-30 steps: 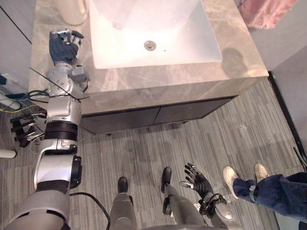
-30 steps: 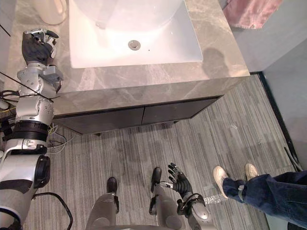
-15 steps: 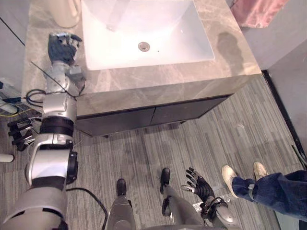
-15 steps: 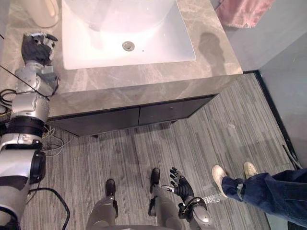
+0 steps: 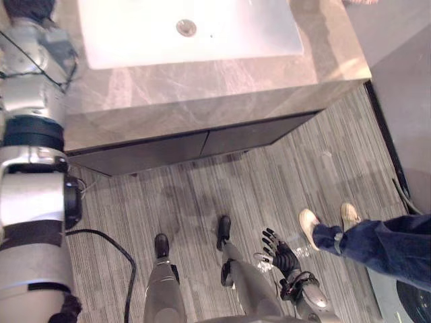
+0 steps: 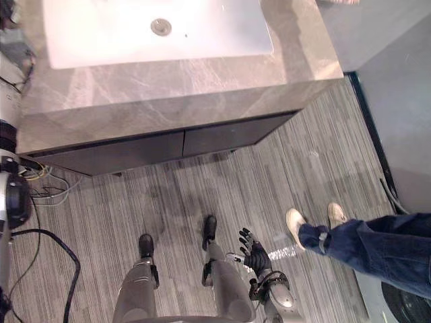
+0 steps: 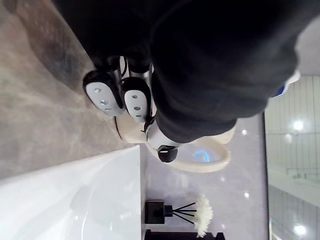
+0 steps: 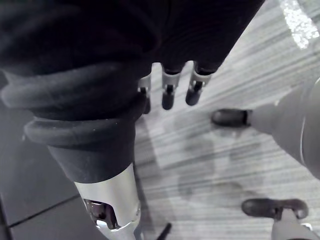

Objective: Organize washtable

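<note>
The grey marble washtable (image 5: 202, 74) holds a white sink (image 5: 222, 37) with a round drain (image 5: 186, 27). My left hand (image 5: 27, 7) is over the counter's left end, beside the sink. In the left wrist view its fingers (image 7: 105, 95) are curled above the bare marble with nothing in them. Just past them stands a cream container (image 7: 210, 157), and a black reed diffuser (image 7: 157, 212) sits further along behind the basin. My right hand (image 5: 281, 254) hangs low over the floor, its fingers (image 8: 169, 95) straight.
Dark cabinet fronts (image 5: 195, 145) run under the counter. A person in blue jeans and pale shoes (image 5: 310, 225) stands on the grey plank floor at the right, close to my right hand.
The camera has tipped down, so the washtable has slid up the picture and my left hand now sits at the top edge. The hands themselves look unchanged.
</note>
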Robot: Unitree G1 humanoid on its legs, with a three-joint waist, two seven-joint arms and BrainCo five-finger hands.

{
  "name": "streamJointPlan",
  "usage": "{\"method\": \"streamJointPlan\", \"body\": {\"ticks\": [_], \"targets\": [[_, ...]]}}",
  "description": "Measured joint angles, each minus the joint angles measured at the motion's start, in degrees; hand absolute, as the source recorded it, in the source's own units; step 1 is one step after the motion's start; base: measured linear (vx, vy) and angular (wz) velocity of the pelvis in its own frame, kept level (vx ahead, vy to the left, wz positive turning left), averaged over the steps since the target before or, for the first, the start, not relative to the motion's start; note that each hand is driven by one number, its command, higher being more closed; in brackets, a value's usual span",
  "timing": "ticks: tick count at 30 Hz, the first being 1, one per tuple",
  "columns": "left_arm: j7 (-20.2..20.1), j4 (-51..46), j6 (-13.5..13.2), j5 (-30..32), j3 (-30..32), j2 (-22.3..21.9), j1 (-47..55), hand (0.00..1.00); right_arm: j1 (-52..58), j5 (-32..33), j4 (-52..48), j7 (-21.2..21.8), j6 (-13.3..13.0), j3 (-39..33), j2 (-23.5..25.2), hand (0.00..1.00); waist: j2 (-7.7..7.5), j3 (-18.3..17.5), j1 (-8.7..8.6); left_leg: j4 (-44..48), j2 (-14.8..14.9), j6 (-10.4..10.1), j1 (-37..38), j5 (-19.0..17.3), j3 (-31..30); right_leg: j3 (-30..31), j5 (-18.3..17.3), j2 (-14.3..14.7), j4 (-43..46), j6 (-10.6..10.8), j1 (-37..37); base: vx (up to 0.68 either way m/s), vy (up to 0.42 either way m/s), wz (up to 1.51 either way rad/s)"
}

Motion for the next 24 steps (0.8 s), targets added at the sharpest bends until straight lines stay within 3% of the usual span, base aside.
{"method": "streamJointPlan", "body": {"ticks": [4, 10, 13, 17, 21, 24], "targets": [[0.0, 0.6, -1.0, 0.0, -1.5, 2.7, -4.4, 1.00, -0.9, 0.6, -0.8, -0.2, -0.4, -0.2, 0.1, 0.00, 0.58, 1.5, -0.07, 1.7, 0.9, -0.6, -2.8, -0.4, -0.8, -0.2, 1.5, 1.1, 0.0, 0.3, -1.8, 0.06, -0.006, 0.02], [0.0, 0.9, -1.3, -0.2, -1.9, 2.7, -6.0, 1.00, -0.9, 1.6, -1.9, -0.2, -1.1, -0.2, 0.0, 0.00, 0.51, 2.4, -0.15, 2.4, 1.1, -0.3, -3.6, -0.9, -1.2, 1.3, 2.4, 1.3, 0.0, 1.5, -2.1, 0.01, 0.006, 0.00], [0.0, 0.9, -1.4, -0.4, -2.0, 3.1, -8.5, 1.00, -0.9, 2.1, -1.9, -0.2, -1.2, -0.1, 0.0, 0.00, 0.28, 3.0, -0.03, 3.5, 1.1, -0.3, -5.7, -1.2, -1.5, 2.0, 0.4, 0.9, 0.0, 3.9, -3.4, -0.02, 0.001, 0.06], [0.1, 1.0, -1.4, -0.6, -4.0, 5.1, -11.4, 1.00, -1.0, 2.3, -1.9, -0.2, -1.2, -0.2, -0.2, 0.00, 0.10, 3.9, -0.19, 5.1, 1.4, -0.6, -7.3, -1.4, -1.7, 2.0, 1.3, 1.4, 0.0, 2.9, -4.3, 0.00, -0.021, -0.04], [0.0, 1.4, -1.4, -0.6, -4.2, 5.3, -14.7, 1.00, -0.9, 3.3, -2.0, -0.2, -1.3, -0.2, -0.4, 0.00, 0.13, 4.0, -0.35, 9.9, 2.6, -0.5, -10.6, -3.9, -2.5, 1.9, 1.5, 2.3, 0.0, 2.7, -5.3, 0.00, -0.004, -0.05], [0.0, 2.1, -1.4, -0.7, -4.2, 5.3, -15.7, 1.00, -0.8, 3.3, -2.0, -0.2, -1.4, -0.2, -0.3, 0.00, 0.19, 4.1, -0.43, 11.7, 3.0, -0.2, -11.4, -4.9, -2.5, 2.4, 2.1, 2.5, 0.0, 3.5, -5.4, -0.01, 0.005, -0.06]]}}
